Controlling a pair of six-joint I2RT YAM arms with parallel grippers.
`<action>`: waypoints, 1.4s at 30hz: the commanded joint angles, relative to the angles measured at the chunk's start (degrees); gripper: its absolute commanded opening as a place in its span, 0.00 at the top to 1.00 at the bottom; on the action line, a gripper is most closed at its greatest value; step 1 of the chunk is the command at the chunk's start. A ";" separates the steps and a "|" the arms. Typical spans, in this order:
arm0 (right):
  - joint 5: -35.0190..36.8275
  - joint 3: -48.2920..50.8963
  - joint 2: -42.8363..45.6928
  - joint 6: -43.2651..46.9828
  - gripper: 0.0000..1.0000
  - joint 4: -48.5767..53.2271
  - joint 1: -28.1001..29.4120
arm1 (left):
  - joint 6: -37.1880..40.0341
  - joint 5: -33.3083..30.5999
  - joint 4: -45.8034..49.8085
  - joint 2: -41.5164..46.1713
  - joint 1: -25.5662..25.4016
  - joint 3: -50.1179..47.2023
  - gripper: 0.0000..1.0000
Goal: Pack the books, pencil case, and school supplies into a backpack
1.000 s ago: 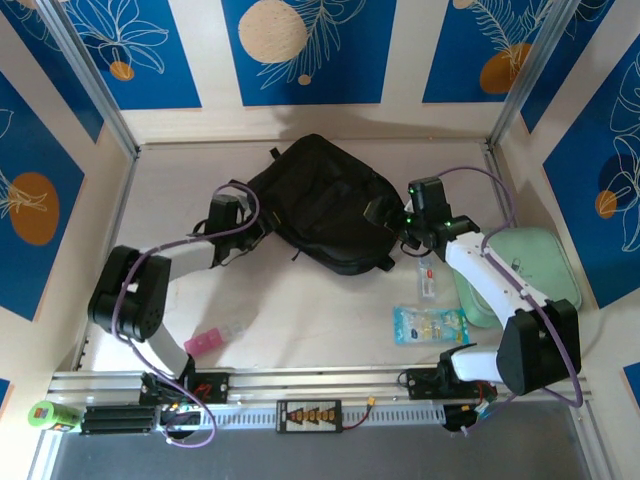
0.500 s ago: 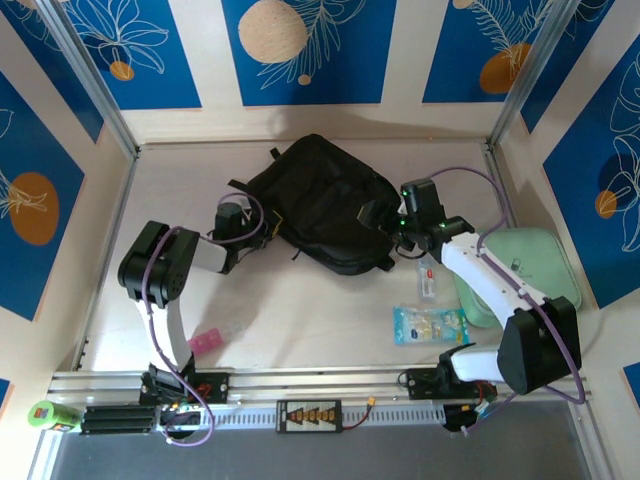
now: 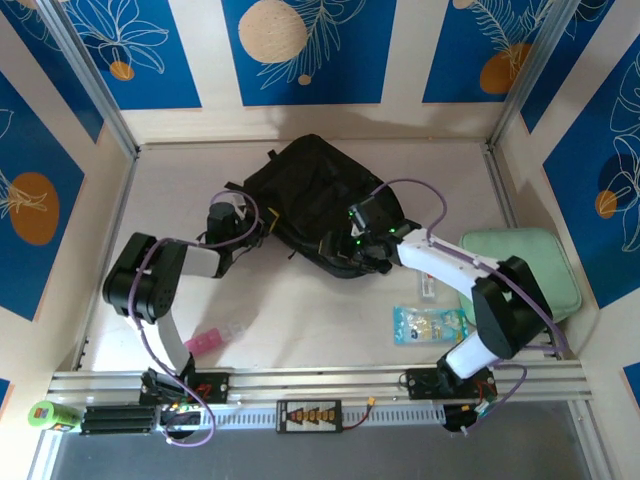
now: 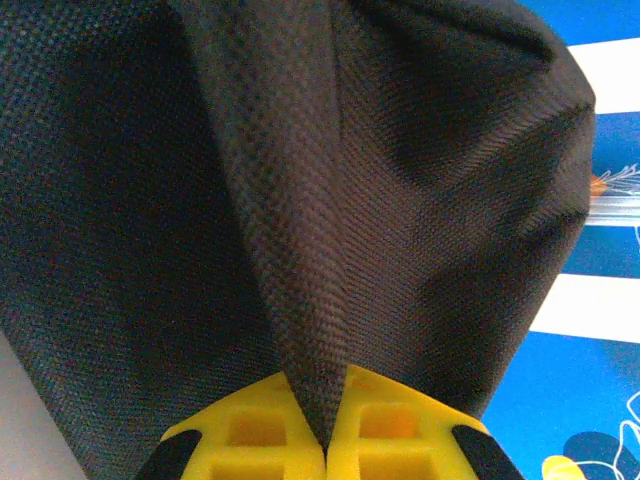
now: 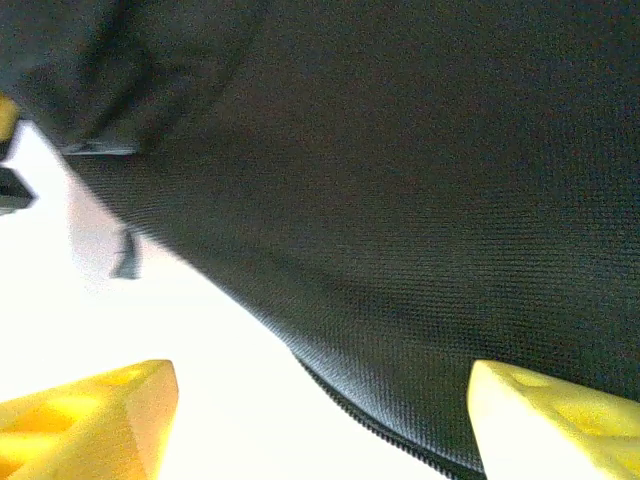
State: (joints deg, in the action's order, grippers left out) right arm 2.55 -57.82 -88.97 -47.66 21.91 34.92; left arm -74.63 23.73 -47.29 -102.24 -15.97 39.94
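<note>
I had the backpack (image 3: 315,195) lying flat on the desk (image 3: 300,310), black and lumpy, in the middle of the far half and closer to the far edge than to the near one. My left gripper (image 3: 252,228) was in at the bag's left side. The left wrist camera made that call easy: the left fingers (image 4: 255,430) were pressed together with a ridge of the black fabric pinched between them, the cloth pulled up into a tented fold above the pads. So that was a firm clamp on the backpack.

Over on the other side, my right gripper (image 3: 335,250) sat at the bag's near edge, the arm reaching in from the right. On the right wrist camera the right fingers (image 5: 90,410) stood wide apart, one low at each side, with the bag's dark seam running across the gap and pale desk below it. Nothing was gripped there. The picture was soft and I couldn't say whether either tip was brushing the fabric.

The rest lay on the right side of the desk. A mint-green case (image 3: 530,265) was against the right edge, and a clear packet (image 3: 430,325) lay toward the near edge. A small pink item (image 3: 203,343) sat by the near-left corner, well apart from the bag.
</note>
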 commanded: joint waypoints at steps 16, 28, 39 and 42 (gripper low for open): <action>5.36 -10.76 -6.92 5.56 0.29 1.91 -1.57 | 6.86 -1.42 17.41 18.42 1.02 -4.03 1.00; 13.90 -9.13 3.86 -3.65 0.38 4.26 11.08 | 6.37 -3.97 23.79 15.06 -3.55 3.54 1.00; 12.38 -9.58 -1.48 -15.84 0.50 0.94 14.74 | 4.85 -7.21 26.83 11.27 -7.52 7.89 1.00; 12.20 -8.17 -2.48 -18.82 0.58 -0.99 14.96 | 4.86 -6.68 26.55 11.10 -7.68 7.87 1.00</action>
State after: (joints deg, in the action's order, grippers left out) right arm 14.63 -67.09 -90.96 -61.76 23.00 49.82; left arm -69.65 16.19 -19.84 -90.74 -22.92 45.78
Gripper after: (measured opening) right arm 0.432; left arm 0.064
